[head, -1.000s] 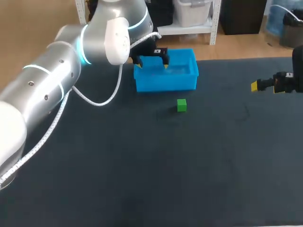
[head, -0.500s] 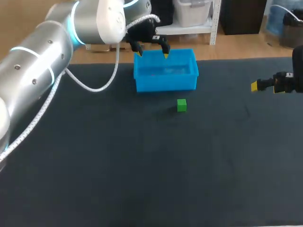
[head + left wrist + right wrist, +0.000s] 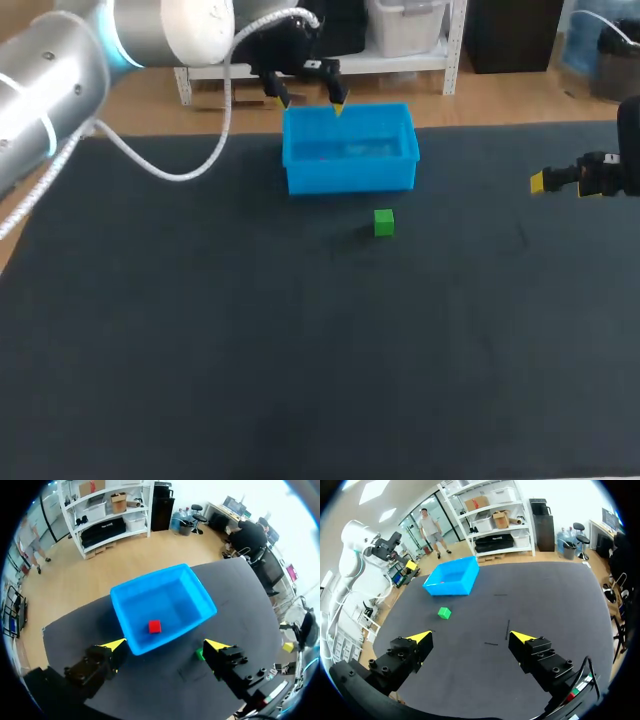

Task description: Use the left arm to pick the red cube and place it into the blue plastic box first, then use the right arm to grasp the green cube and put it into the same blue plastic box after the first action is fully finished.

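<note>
The red cube lies on the floor of the blue plastic box, seen straight down in the left wrist view. My left gripper hangs open and empty above the box's far left rim, high off it. The green cube sits on the dark mat just in front of the box. My right gripper is open and empty near the table's right edge, far from the green cube. In the right wrist view the box lies well ahead of its fingers.
The dark mat covers the whole table. Nothing else stands on it. My left arm comes in over the far left corner. The box stands close to the table's far edge.
My left arm has risen and drawn back from inside the box towards its far rim, its gripper open throughout. The right arm and the green cube have not moved.
</note>
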Available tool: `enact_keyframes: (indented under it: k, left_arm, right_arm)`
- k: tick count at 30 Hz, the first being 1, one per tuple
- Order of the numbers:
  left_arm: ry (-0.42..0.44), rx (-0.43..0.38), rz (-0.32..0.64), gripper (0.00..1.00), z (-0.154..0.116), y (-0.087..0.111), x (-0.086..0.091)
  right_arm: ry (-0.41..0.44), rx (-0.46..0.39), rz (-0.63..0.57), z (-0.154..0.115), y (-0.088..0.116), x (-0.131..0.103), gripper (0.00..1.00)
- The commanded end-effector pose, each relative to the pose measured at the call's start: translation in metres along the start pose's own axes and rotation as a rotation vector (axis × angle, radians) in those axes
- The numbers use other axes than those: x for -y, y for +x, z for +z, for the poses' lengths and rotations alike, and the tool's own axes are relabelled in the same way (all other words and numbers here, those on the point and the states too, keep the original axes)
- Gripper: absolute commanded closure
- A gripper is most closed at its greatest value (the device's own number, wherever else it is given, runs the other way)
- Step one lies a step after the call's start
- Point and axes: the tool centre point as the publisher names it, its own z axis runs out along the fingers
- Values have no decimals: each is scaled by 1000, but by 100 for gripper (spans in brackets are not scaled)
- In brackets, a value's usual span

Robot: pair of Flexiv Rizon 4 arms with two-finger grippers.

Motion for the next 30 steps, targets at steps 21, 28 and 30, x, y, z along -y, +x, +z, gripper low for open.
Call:
enact_keyframes:
  k: [21, 28, 30]
  left_arm:
    - [13, 343, 18, 0, -37, 137, -12]
    - [31, 386, 16, 0, -48, 160, -16]
    - [34, 396, 15, 0, -49, 166, -16]
  right_arm:
    - [0, -1, -1, 0, 0, 0, 0]
    - [0, -1, -1, 0, 0, 0, 0]
    - [0, -1, -1, 0, 0, 0, 0]
